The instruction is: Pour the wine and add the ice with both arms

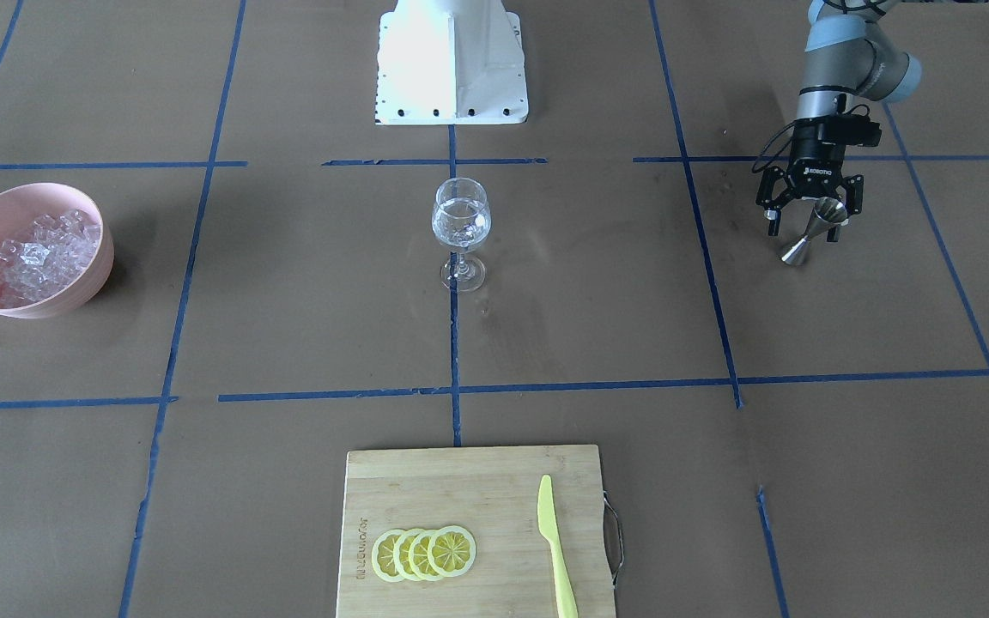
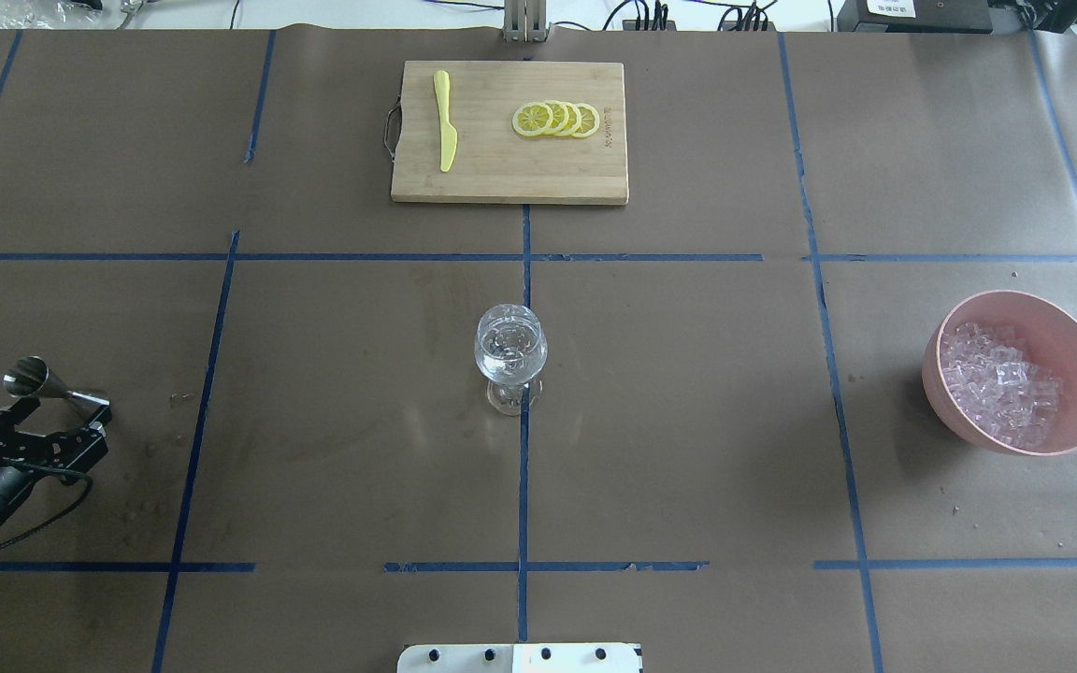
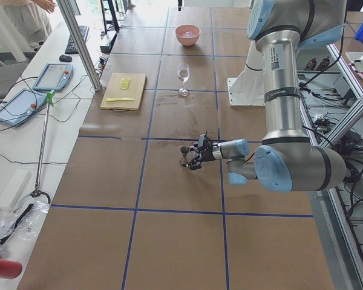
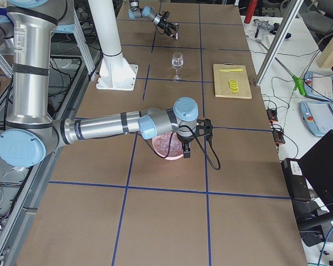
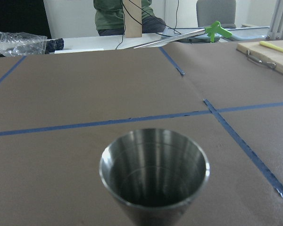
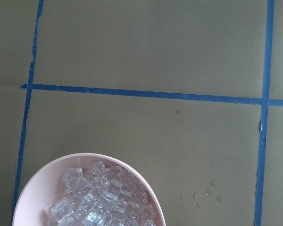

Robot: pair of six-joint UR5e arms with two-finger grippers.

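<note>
A stemmed wine glass (image 1: 460, 221) stands mid-table with clear wine (image 2: 509, 348) in its bowl. Ice (image 1: 38, 255) fills a pink bowl (image 1: 87, 287) on the robot's right side; the right wrist view looks down on the ice (image 6: 101, 200). A steel jigger (image 1: 810, 233) stands at the far left, its cup (image 5: 154, 167) empty. My left gripper (image 1: 812, 225) lies low and level around the jigger, fingers spread open. My right gripper (image 4: 186, 148) hovers over the pink bowl (image 4: 165, 145); it shows only in the right side view, so I cannot tell its state.
A wooden cutting board (image 2: 501, 168) at the table's far side carries lemon slices (image 2: 557, 119) and a yellow knife (image 2: 445, 121). The white pedestal (image 1: 452, 64) stands at the robot's edge. Small droplets (image 6: 205, 194) spot the paper beside the bowl. A person (image 5: 122, 16) sits beyond the table.
</note>
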